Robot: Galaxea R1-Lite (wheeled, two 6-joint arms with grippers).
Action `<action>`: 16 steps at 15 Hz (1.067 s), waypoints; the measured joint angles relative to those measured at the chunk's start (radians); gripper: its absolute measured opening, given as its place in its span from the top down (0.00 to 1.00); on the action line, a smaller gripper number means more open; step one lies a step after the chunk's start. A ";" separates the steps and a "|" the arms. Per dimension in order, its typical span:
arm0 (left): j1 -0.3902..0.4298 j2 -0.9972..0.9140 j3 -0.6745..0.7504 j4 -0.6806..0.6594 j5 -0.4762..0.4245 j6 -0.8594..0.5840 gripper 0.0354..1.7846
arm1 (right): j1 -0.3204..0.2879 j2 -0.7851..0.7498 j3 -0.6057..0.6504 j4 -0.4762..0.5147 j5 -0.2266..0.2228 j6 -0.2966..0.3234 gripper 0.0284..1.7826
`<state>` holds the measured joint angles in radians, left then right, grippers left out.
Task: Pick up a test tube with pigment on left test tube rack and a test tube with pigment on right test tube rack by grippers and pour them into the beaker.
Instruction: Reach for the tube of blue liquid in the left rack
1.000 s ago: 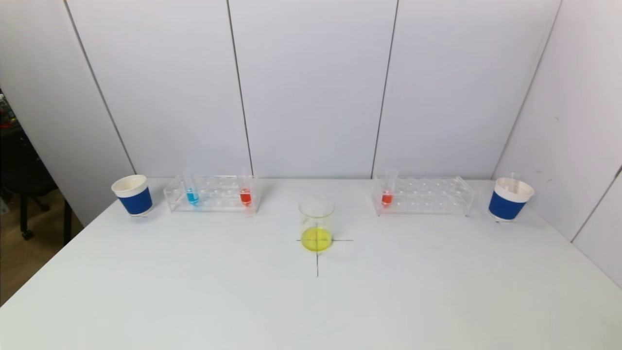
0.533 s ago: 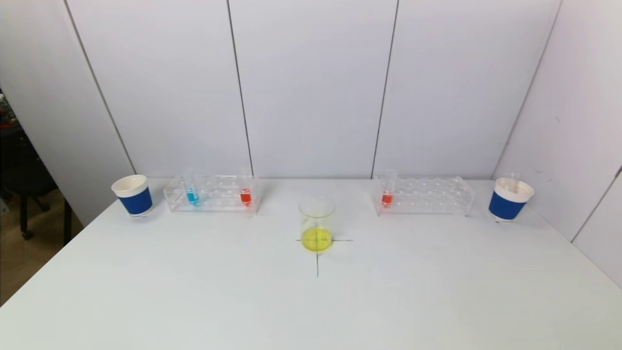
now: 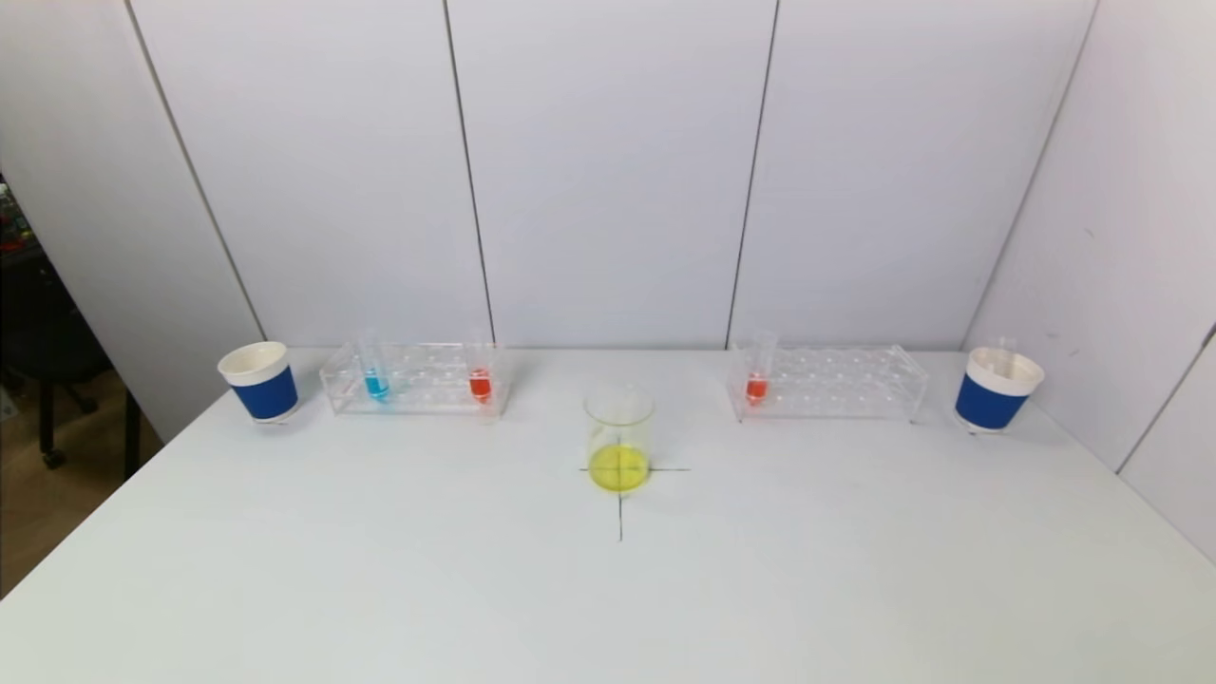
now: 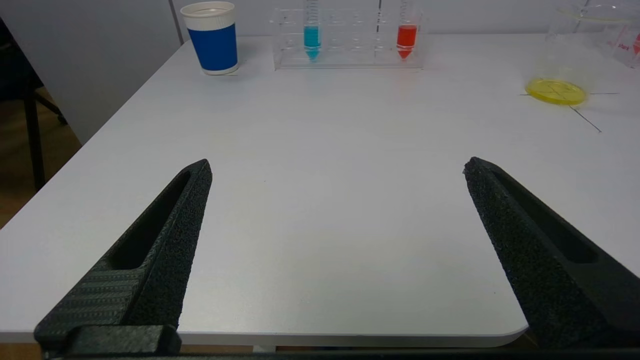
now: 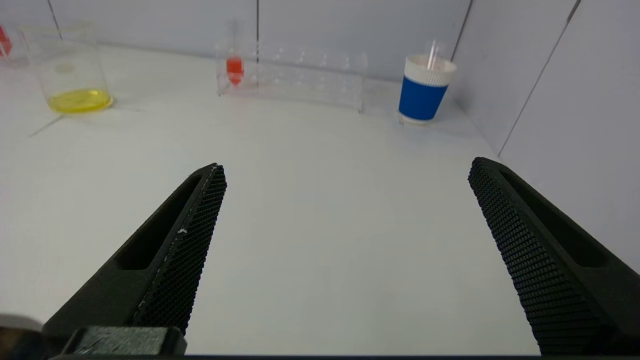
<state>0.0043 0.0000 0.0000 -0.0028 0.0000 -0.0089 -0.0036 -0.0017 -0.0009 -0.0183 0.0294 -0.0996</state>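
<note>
Nothing is picked yet: left gripper (image 4: 337, 167) and right gripper (image 5: 347, 170) are spread fully wide and empty at the near table edge, with the blue tube (image 4: 311, 37) and red tube (image 4: 406, 37) seated in the left rack (image 4: 350, 55) far ahead of the left fingers (image 4: 170, 220). The right rack (image 5: 300, 82) with its red tube (image 5: 234, 67) stands far ahead of the right fingers (image 5: 185, 230). Open table (image 3: 380, 570) lies between; the beaker (image 3: 618, 439), holding yellow liquid, sits inboard of both, a wall close outboard of the right gripper.
</note>
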 joint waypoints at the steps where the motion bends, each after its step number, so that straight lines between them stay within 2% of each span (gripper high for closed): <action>1: 0.000 0.000 0.000 0.000 0.000 0.000 0.01 | 0.000 0.000 0.001 0.023 0.000 0.001 0.01; 8: 0.000 0.000 0.000 0.000 0.000 0.000 0.01 | 0.000 0.000 0.001 0.023 -0.004 0.034 0.01; 16: -0.001 0.000 0.000 0.001 0.000 0.047 0.01 | 0.000 0.000 0.001 0.023 -0.003 0.036 0.01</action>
<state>0.0036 0.0000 0.0000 -0.0019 0.0004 0.0385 -0.0032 -0.0019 0.0000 0.0047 0.0260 -0.0638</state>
